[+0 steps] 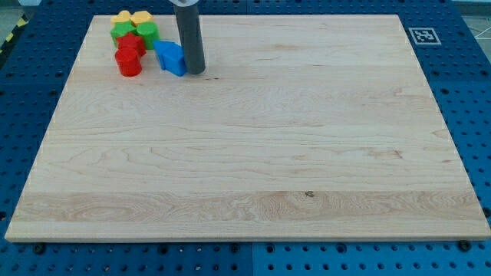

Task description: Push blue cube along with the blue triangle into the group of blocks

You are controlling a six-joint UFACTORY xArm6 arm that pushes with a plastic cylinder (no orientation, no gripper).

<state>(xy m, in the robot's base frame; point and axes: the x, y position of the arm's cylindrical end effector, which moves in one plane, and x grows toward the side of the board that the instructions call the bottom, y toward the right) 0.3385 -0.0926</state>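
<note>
Blue blocks [172, 58], cube and triangle pressed into one mass I can't separate, sit far left on the counter [253, 153], just right of the red [128, 57], green [135, 32] and yellow [131, 17] group. My tip [194, 72] touches their right side, placed to shove leftward. No pincer on this rod.
</note>
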